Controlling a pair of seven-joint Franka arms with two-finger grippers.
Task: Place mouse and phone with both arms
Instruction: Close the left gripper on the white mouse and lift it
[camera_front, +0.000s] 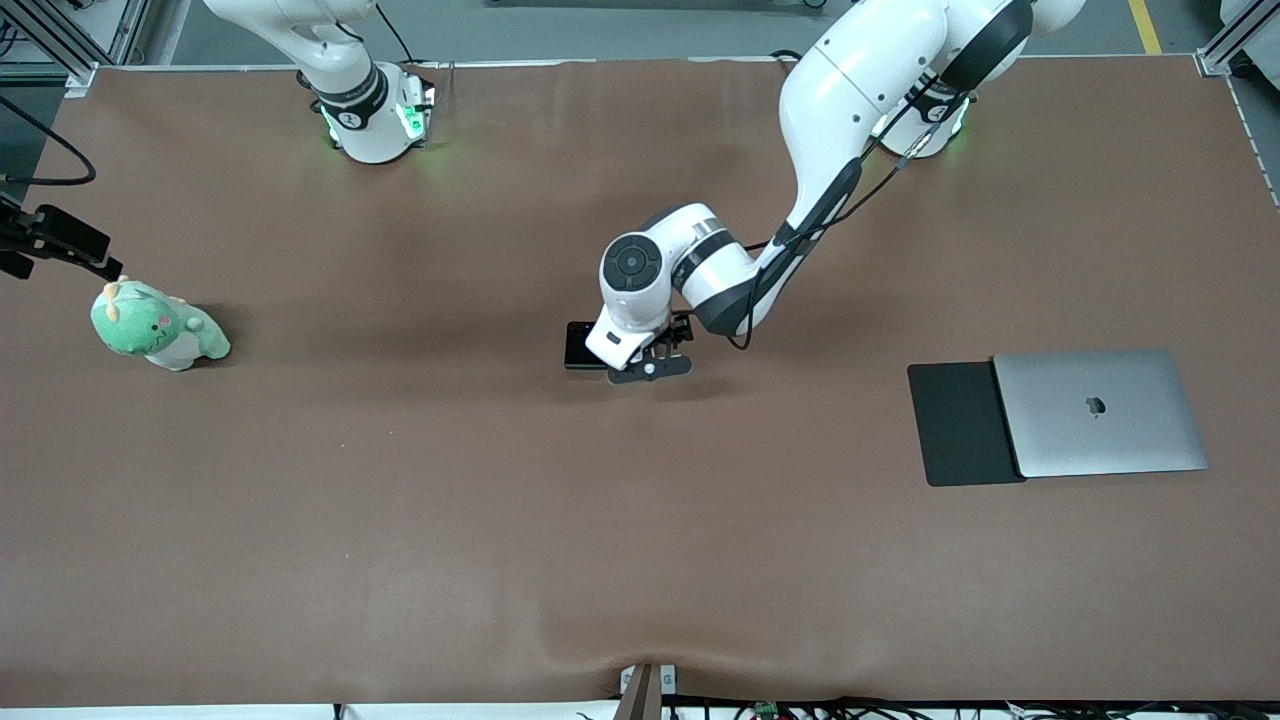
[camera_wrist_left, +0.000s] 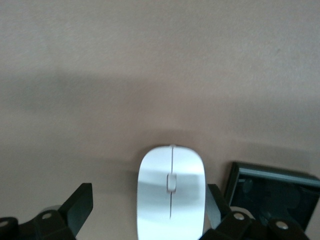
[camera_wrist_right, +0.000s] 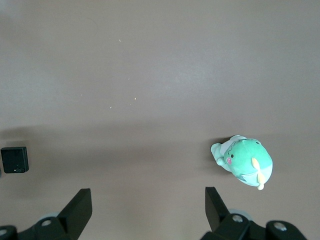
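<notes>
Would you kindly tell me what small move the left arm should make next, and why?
Probably lower and close: the left gripper is open, its fingers either side of the small glossy white oval mouse on the brown table, beside the black square phone. The right gripper waits open near the green plush toy.

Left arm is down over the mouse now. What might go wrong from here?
1. The phone lies right beside the mouse; one finger of the open left end effector sits in the narrow gap between them, so closing or descending may nudge the phone.
2. The mouse looks smooth and rounded, so it could slip from the grip.
3. The right end effector hangs open, high above the table near the green plush toy, away from the phone.
</notes>
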